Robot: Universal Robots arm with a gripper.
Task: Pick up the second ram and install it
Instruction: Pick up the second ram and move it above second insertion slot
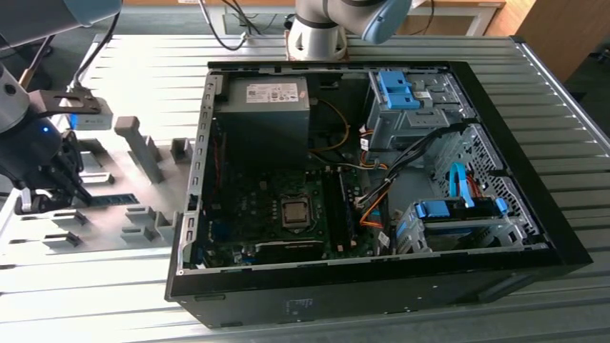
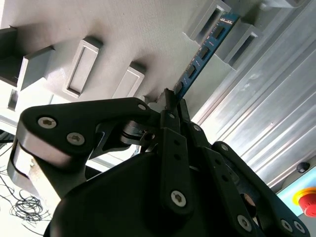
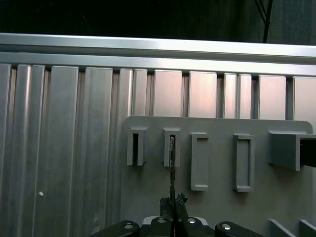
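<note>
The jaws are clenched on one end of the ram (image 2: 205, 49), which is held on edge above the grey holder plate (image 1: 114, 182), its far end clear of the slotted blocks (image 2: 232, 29). The plate lies by the desk (image 1: 143, 71) edge on the exterior view's left, beside the open case (image 1: 381, 300). The gripper (image 1: 57, 194) hangs low over the plate.

wrist views close behind claw (image 2: 174, 98); exterior high
</note>
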